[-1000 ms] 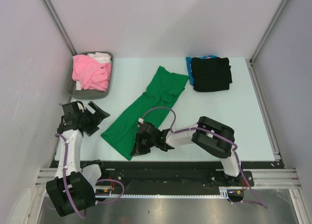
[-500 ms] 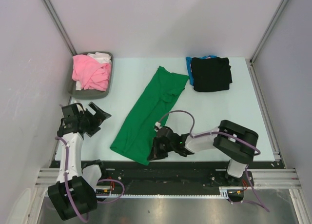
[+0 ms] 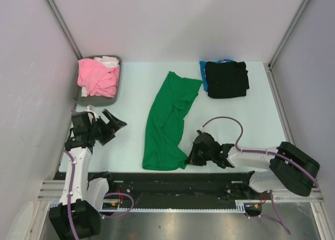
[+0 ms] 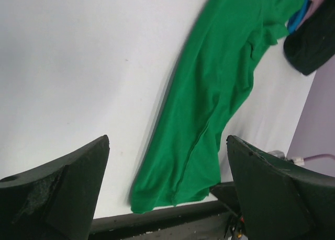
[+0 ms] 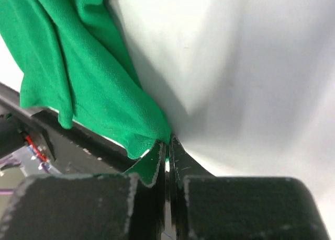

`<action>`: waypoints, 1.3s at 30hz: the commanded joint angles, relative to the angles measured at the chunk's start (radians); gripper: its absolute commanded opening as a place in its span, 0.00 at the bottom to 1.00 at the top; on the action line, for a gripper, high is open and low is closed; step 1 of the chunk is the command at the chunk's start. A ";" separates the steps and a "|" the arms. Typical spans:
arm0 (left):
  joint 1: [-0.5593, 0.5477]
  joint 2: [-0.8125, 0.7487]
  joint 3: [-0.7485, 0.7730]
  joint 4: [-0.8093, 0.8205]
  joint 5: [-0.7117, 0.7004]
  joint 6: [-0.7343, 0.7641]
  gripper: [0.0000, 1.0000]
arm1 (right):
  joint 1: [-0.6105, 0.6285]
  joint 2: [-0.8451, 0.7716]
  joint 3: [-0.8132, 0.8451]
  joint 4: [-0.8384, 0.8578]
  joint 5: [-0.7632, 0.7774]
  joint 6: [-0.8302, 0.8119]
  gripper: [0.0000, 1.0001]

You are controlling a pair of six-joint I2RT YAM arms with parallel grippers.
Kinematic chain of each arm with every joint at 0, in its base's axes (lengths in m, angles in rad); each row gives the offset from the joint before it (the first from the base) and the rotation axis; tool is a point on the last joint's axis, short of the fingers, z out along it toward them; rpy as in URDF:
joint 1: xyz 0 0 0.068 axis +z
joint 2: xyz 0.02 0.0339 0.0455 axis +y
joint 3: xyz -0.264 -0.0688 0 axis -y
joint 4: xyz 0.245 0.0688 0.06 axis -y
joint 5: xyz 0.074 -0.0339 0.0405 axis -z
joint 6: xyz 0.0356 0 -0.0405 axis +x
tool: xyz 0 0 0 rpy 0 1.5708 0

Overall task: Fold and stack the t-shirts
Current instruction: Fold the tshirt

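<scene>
The green t-shirt (image 3: 167,122) lies stretched long down the middle of the table, its bottom hem at the near edge. My right gripper (image 3: 189,160) is shut on the hem's right corner; in the right wrist view the green cloth (image 5: 89,88) is pinched between the closed jaws. My left gripper (image 3: 116,126) is open and empty, left of the shirt, which shows between its fingers in the left wrist view (image 4: 214,93). A folded black t-shirt (image 3: 226,79) lies on a blue one (image 3: 202,72) at the back right. Pink (image 3: 94,77) and white (image 3: 109,61) t-shirts sit in the tray.
The dark grey tray (image 3: 96,100) stands at the back left by the wall. The table's near edge and black rail (image 3: 172,180) run just below the shirt's hem. Frame posts stand at both back corners.
My right gripper has dragged the shirt's bottom hem to the right, swinging the shirt from a diagonal to nearly straight. My left gripper has shifted slightly right.
</scene>
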 commanded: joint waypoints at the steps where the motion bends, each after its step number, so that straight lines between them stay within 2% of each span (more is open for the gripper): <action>1: -0.095 -0.021 -0.011 0.048 0.000 -0.044 0.98 | -0.024 -0.133 -0.020 -0.245 0.147 -0.042 0.00; 2: -0.112 -0.020 -0.011 0.051 -0.009 -0.050 0.97 | -0.019 -0.152 -0.014 -0.260 0.141 -0.046 0.00; 5: -0.159 -0.003 -0.003 0.067 -0.025 -0.071 0.97 | 0.027 -0.190 0.061 -0.336 0.159 -0.056 0.41; 6: -0.175 0.000 0.000 0.070 -0.031 -0.076 0.97 | 0.040 -0.197 0.098 -0.373 0.184 -0.059 0.61; 8: -0.186 0.005 0.009 0.070 -0.043 -0.079 0.97 | 0.080 -0.221 0.202 -0.464 0.257 -0.080 0.76; 9: -0.199 0.006 0.012 0.070 -0.049 -0.083 0.97 | 0.085 -0.233 0.232 -0.486 0.279 -0.092 0.97; 13: -0.221 0.008 0.022 0.073 -0.060 -0.096 0.97 | -0.016 -0.263 0.327 -0.494 0.356 -0.192 1.00; 15: -0.232 0.005 0.023 0.071 -0.069 -0.099 0.97 | -0.149 -0.243 0.339 -0.452 0.354 -0.241 1.00; 18: -0.236 0.005 0.022 0.068 -0.074 -0.096 0.97 | -0.313 -0.176 0.342 -0.339 0.324 -0.278 1.00; 21: -0.236 0.010 0.022 0.067 -0.078 -0.093 0.97 | -0.422 -0.103 0.345 -0.209 0.341 -0.298 0.99; 25: -0.236 0.017 0.022 0.074 -0.088 -0.087 0.97 | -0.502 0.064 0.359 0.010 0.310 -0.300 1.00; 34: -0.236 0.082 -0.006 0.131 -0.078 -0.087 0.97 | -0.610 0.369 0.502 0.181 0.245 -0.260 1.00; 39: -0.238 0.118 -0.001 0.147 -0.084 -0.080 0.97 | -0.627 0.533 0.643 0.166 0.192 -0.240 1.00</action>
